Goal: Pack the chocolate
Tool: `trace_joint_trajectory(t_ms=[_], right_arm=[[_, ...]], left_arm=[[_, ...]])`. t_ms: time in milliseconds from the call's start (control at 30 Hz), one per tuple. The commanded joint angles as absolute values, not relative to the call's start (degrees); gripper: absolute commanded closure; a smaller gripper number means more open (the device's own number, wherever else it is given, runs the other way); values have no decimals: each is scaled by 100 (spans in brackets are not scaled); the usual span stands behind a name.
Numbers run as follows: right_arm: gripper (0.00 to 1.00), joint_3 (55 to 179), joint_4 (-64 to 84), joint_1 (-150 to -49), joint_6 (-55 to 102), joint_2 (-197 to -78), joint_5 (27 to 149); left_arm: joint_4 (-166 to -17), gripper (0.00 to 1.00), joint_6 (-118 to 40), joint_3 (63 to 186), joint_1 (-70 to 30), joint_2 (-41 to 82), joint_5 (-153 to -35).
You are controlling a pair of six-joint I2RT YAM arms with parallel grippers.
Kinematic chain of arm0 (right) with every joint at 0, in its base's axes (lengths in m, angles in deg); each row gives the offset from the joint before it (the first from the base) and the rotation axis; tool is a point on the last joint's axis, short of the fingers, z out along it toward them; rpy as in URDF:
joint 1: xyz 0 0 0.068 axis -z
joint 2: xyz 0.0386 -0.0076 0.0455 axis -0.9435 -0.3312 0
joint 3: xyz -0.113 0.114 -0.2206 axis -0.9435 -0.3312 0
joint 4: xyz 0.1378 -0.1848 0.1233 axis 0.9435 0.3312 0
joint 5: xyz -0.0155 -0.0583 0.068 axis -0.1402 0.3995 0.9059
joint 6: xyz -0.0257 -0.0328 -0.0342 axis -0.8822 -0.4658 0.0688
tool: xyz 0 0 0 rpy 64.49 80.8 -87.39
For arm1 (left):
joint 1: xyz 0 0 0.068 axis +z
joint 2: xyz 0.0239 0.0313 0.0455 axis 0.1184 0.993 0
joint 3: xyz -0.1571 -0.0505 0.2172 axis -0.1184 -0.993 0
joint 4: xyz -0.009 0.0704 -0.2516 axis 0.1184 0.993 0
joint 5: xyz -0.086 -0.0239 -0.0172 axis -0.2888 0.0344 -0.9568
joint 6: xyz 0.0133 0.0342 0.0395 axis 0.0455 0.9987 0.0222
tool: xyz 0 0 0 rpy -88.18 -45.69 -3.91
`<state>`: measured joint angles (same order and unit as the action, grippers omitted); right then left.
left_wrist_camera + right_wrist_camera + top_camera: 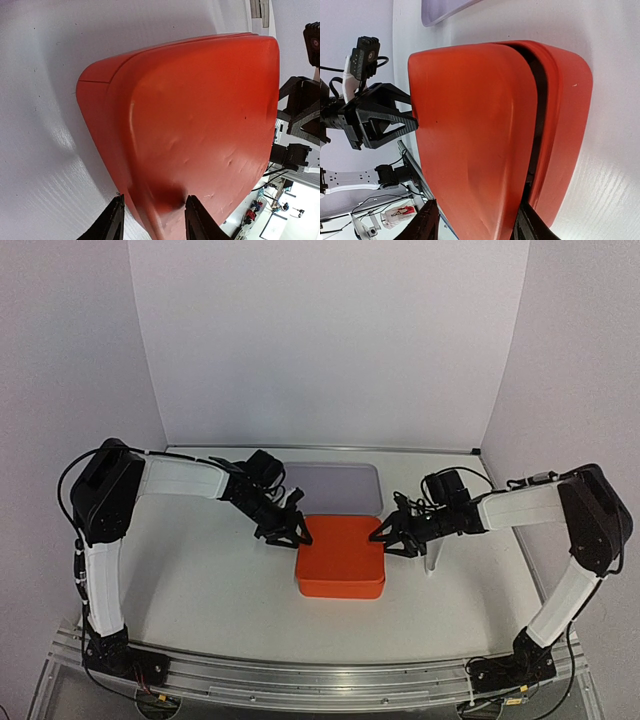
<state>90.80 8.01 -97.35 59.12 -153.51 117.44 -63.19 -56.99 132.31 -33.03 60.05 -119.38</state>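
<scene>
From above, we saw the orange box sitting mid-table between the arms. The left gripper was at its 9 o'clock edge, near the far corner, and the right gripper at its 3 o'clock edge, each about as close as the other. The box therefore lay at 3 o'clock from the left gripper and at 9 o'clock from the right. No chocolate showed; we judged it to be inside the box, if anywhere. In the left wrist view, the fingers stood partly apart, astride a corner of the lid at 6 o'clock in the picture. We could not tell whether they pinched it. In the right wrist view, the fingers were likewise partly apart, astride the lid's rim, with contact unclear. A dark gap ran between the lid and the base, so we judged the lid not fully seated on that side. With the chocolate hidden in every view, we could say nothing of its look or how it lay.
</scene>
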Motion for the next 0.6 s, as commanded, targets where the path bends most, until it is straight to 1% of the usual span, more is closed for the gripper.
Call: trace_joint_trajectory(t_ms=[0, 167, 567], right_arm=[[49, 9304, 1679, -9716, 5454, -14996, 11216], [44, 9404, 1975, -9710, 5401, -14855, 11097], [43, 9474, 2312, -9714, 5488, -14453, 10837]], left_arm=[[-6178, 59, -5549, 13555, -3345, 6072, -11863], [-6121, 59, -5533, 13648, -3354, 6110, -11862], [-5976, 59, -5514, 13956, -3439, 6279, -11999]])
